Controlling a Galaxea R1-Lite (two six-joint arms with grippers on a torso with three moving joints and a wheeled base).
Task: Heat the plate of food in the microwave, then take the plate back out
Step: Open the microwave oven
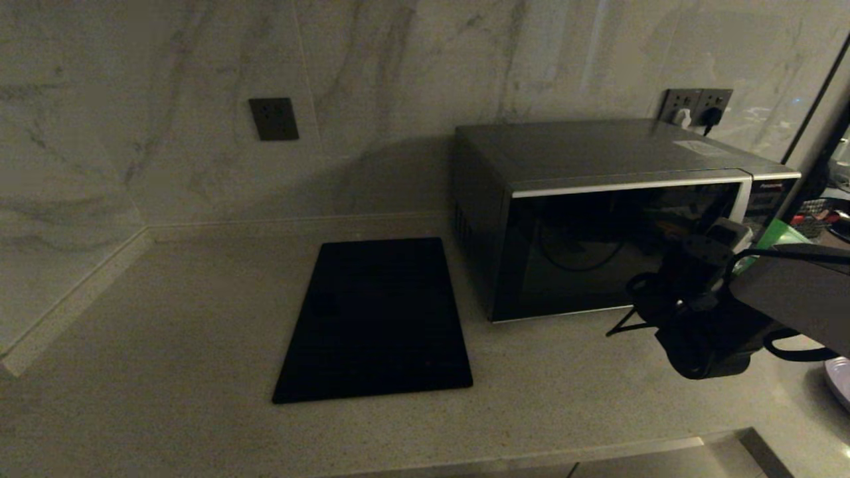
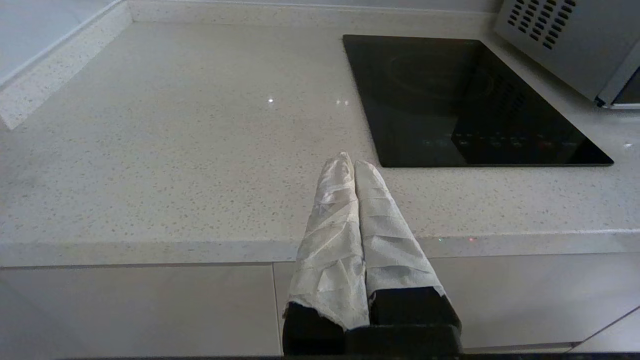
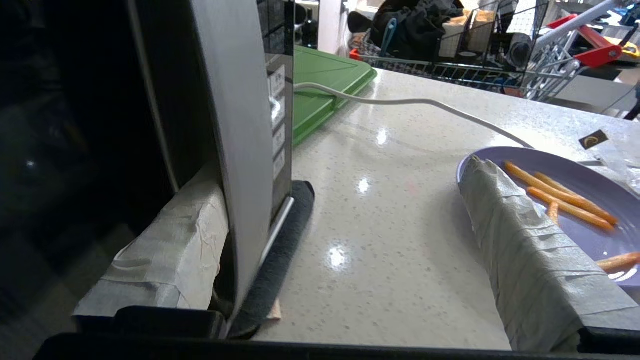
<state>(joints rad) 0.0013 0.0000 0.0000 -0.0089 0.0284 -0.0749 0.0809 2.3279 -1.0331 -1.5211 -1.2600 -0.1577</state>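
Grey microwave [image 3: 235, 150] handle edge, right pincer [image 3: 345, 240] astride

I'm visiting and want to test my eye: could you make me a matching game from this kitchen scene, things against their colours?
Things:
1. plate of food
2. cooktop
3. board
4. microwave

Colours:
A. green
B. silver-grey
C. pale purple
D. black

Pairs: 1-C, 2-D, 3-A, 4-B
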